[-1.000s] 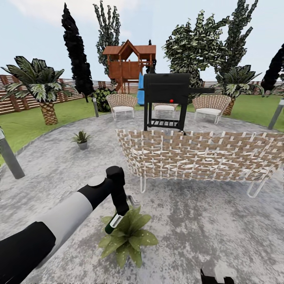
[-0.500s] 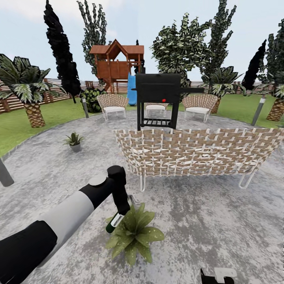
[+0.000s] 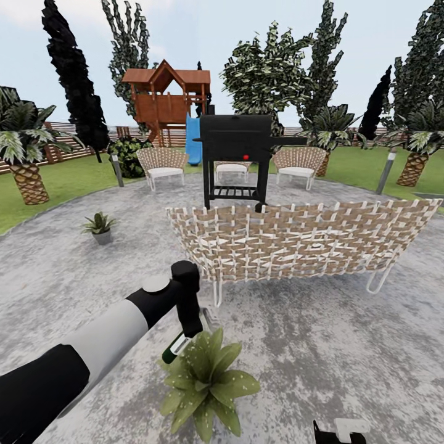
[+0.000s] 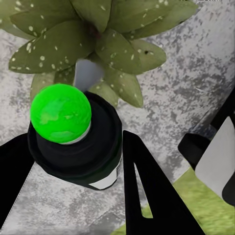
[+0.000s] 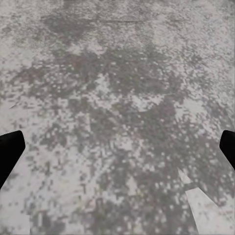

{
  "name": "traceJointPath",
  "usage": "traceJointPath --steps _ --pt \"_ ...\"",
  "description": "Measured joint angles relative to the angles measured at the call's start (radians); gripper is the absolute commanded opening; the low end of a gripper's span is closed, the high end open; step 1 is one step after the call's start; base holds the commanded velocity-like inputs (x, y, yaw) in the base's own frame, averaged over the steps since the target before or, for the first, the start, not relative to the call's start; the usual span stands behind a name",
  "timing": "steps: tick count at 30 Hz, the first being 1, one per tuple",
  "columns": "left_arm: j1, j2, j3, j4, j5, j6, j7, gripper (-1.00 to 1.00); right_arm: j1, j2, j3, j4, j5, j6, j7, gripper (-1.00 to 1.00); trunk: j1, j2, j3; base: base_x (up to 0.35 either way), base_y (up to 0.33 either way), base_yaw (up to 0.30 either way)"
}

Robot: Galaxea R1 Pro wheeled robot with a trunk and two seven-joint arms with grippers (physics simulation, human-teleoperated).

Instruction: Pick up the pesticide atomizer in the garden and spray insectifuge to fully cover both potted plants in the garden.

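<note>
The dark green pesticide atomizer with the green-spotted black trigger head (image 4: 73, 134) is clamped in the left end effector (image 3: 185, 336), beside a broad-leaved potted plant (image 3: 206, 379). The right end effector (image 5: 117, 147) is held apart over grey mottled paving (image 5: 117, 73).

In the head view the near potted plant (image 3: 206, 382) hides its own pot under its leaves, and the pesticide atomizer (image 3: 176, 346) shows just a sliver beside the left arm's wrist. The right gripper (image 3: 338, 433) is cut off by the picture's lower edge. The far potted plant (image 3: 98, 227), near the patio's (image 3: 320, 345) left edge, is too small to tell leaf detail. In the right wrist view the fingertips (image 5: 10, 149) barely enter, perhaps spread wide.
</note>
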Motion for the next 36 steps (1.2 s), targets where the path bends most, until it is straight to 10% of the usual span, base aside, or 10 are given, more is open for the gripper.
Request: traceJointPath --steps 7,17,25,36 --pt "-0.003 -0.054 -0.002 -0.005 0.000 0.001 0.000 -1.00 0.000 0.000 0.000 0.000 0.000 0.000 0.000 1.00 0.000 0.000 0.000 0.002 0.000 0.000" --pt "0.000 -0.050 -0.002 -0.005 -0.006 -0.041 0.000 -1.00 0.000 0.000 0.000 -0.001 0.000 0.000 0.000 1.00 0.000 0.000 0.000 0.000 0.000 0.000" --pt "0.008 -0.046 0.010 0.007 -0.244 -0.051 0.000 -1.00 0.000 0.000 0.000 0.000 0.000 0.000 0.000 1.00 0.000 0.000 0.000 0.000 0.000 0.000" --pt "0.014 -0.043 0.013 0.008 -0.259 -0.048 0.000 -1.00 0.000 0.000 0.000 0.000 0.000 0.000 0.000 1.00 0.000 0.000 0.000 0.000 0.000 -0.021"
